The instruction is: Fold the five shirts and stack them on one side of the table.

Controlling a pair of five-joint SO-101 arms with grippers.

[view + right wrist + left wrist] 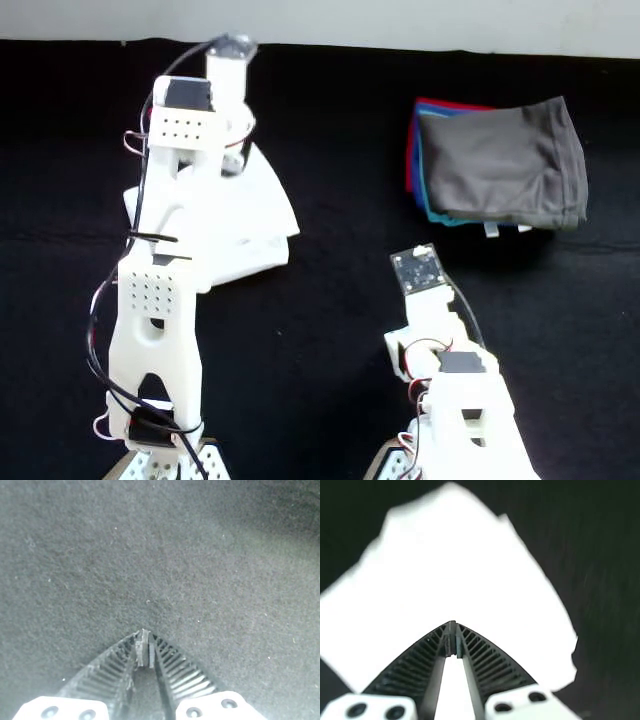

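On the black counter (330, 120), the left arm (160, 300) stretches out over a white shirt (250, 215), which lies partly folded and rumpled at about 10 o'clock from the middle of the high view. The left tool (452, 639) hangs directly above that shirt with its ribbed jaws pressed together tip to tip. No cloth can be seen between them, and white fabric spreads beneath and beyond the tips.

At about 2 o'clock in the high view sits the stack (415, 160) of folded shirts. A grey shirt (505, 165) lies on top, with red, blue and teal edges peeking out along its near and left sides.

The right arm (450, 380) is at about 5 o'clock, and the stack lies off at its 1 o'clock, well apart. The right tool (144, 647) also has its jaws closed tight and gripping nothing, poised over bare dark felt. The white shirt lies at roughly 10 o'clock from the right arm's end.
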